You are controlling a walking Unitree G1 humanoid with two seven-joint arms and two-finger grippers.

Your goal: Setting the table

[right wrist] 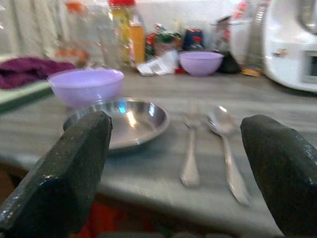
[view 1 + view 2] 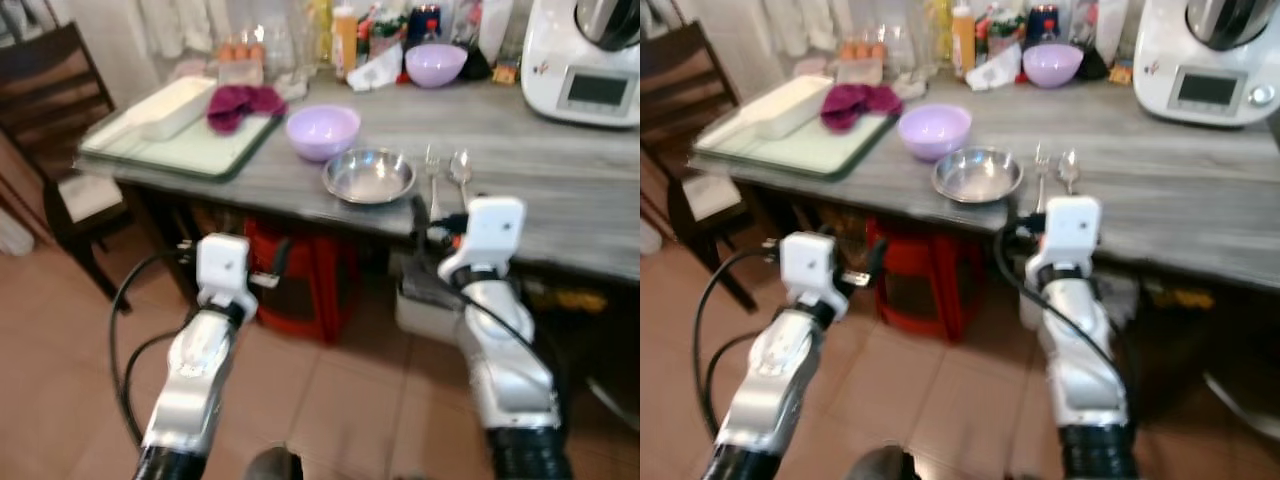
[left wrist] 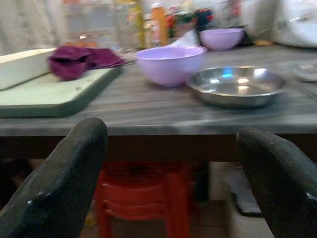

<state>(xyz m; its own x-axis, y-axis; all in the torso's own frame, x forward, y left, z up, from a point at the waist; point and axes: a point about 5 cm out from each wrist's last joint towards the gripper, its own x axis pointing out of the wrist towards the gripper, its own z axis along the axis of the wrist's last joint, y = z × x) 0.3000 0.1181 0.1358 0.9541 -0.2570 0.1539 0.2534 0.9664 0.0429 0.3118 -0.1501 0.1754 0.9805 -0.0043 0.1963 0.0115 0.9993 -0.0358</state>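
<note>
Facing a grey wood-grain table (image 2: 560, 190) from just short of its near edge, both arms raised in front. Left gripper (image 3: 173, 173) a little above tabletop height, fingers spread wide and holding nothing, aimed toward the lilac bowl (image 2: 322, 131) and the steel plate (image 2: 368, 175). Right gripper (image 1: 178, 173) a little above the tabletop at its near edge, fingers likewise wide apart and empty, pointed at the fork (image 1: 190, 153) and spoon (image 1: 227, 144).

Steel plate near the front edge, lilac bowl just behind it and slightly toward the robot's left, close together. Fork and spoon side by side just right of the plate, handles toward the robot, spoon on the outer side. Green tray (image 2: 190, 150) at the left end, carrying a white oblong dish (image 2: 170, 105) and a crumpled maroon cloth (image 2: 240, 104). Second lilac bowl (image 2: 435, 63) far back among bottles (image 2: 344, 40). White kitchen machine (image 2: 580, 60) at the far right. Red stool (image 2: 300, 280) under the table; dark wooden chair (image 2: 50, 110) at the left.
</note>
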